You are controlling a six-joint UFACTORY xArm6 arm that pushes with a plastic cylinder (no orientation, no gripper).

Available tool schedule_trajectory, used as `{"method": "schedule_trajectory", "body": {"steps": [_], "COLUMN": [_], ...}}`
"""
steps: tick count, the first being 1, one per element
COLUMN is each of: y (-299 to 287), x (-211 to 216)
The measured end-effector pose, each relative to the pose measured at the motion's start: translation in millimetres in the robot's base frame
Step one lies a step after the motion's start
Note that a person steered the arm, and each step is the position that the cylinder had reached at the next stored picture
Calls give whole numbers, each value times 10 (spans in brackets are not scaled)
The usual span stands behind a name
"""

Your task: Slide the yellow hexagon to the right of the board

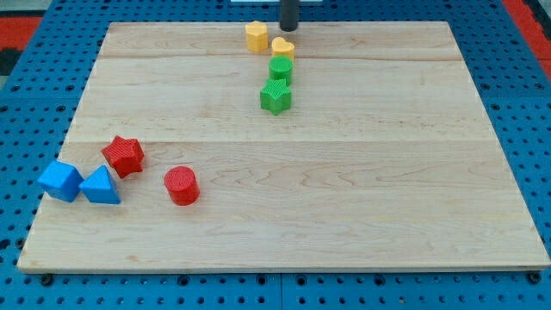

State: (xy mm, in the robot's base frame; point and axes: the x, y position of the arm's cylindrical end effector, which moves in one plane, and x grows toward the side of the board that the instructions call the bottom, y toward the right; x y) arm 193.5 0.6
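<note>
- The dark rod's tip (288, 28) has no jaws to open or shut; it rests at the pale wooden board's (362, 198) top edge, just above the yellow heart block (282, 47).
- The small yellow plastic hexagon block (256, 36) sits left of the tip, near that edge.
- It looks light, rigid and free-sliding; pushing its left face suits it.
- The heart and the green blocks (277, 84) crowd the rightward path; beyond them the board lies open.

One camera | high, angled down from the view's bottom | whole wooden board (344, 198) framed | mount apparently fixed
</note>
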Motion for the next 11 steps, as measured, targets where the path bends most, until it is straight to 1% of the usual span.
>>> {"method": "schedule_trajectory", "body": {"steps": [1,2,3,4,5,6,9,10,11], "y": [-460,-1424,-1203,-825,-929,-787,-254,-625,-1045], "x": [5,-1,122,245,305,465,298,646,1869]}}
